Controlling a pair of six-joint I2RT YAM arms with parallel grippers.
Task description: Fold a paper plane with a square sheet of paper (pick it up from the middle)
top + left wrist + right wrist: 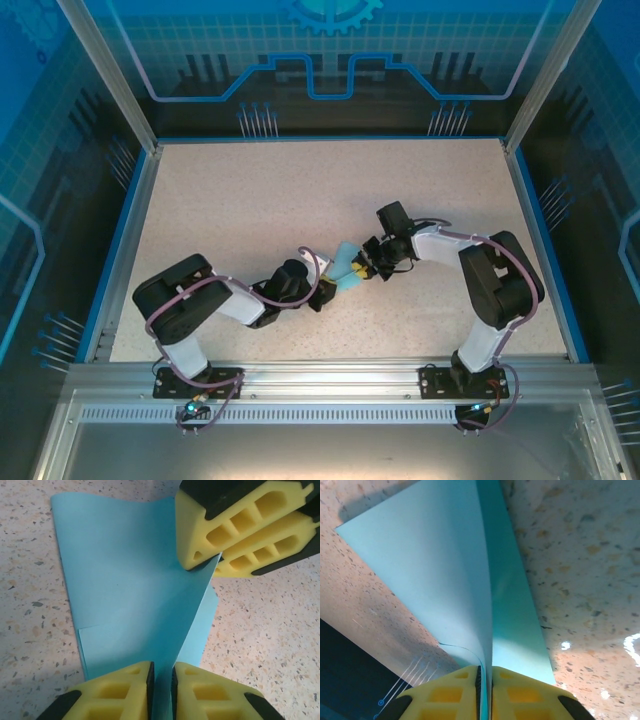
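The light-blue sheet of paper [345, 266], folded along a centre crease into a narrow, plane-like shape, lies mid-table between both grippers. In the left wrist view one half of the paper [125, 580] lies flat and the other stands up as a flap. My left gripper [161, 690] straddles the crease at the narrow end, its pads slightly apart with the paper in the gap. My right gripper [214, 562] is closing on the flap's far edge. From the right wrist the paper [445, 565] rises out of the slightly open right gripper [485, 695]. In the top view the left gripper [327, 291] and right gripper [368, 268] face each other.
The speckled beige table [300, 200] stretches wide behind and to both sides of the paper. A blue rim [120, 250] and metal frame posts bound it. Both arm bases sit on the rail at the near edge.
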